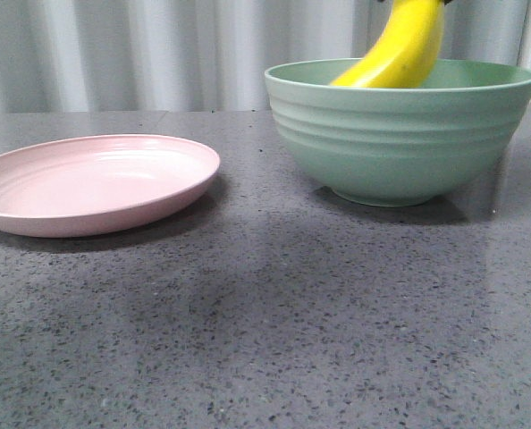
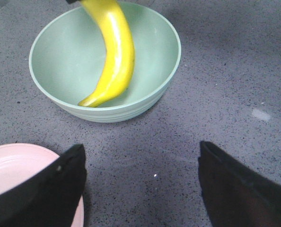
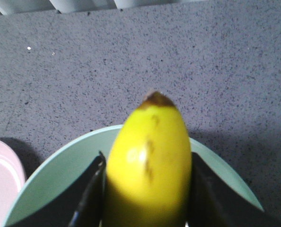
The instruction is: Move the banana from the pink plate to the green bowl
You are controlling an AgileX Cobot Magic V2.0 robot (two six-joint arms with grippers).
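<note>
Toward the desk's (image 1: 274, 313) left edge sits the shallow round pale pink matte plate (image 1: 96, 183), bare. Near it hovers the left end effector (image 2: 140, 184), spread wide, gripping nothing. Toward the right edge, the right end effector (image 3: 147, 189) clamps the glossy yellow curved banana (image 1: 400, 49), its lower end inside the deep ridged mint-green bowl (image 1: 400, 134).

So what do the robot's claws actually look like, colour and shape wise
Both claws look black. The left claw shows two broad, wedge-like matte fingers with rounded edges. The right claw shows dark, flat fingers with a slight sheen. No cables, markings or labels are visible, and the arms themselves are out of view.
</note>
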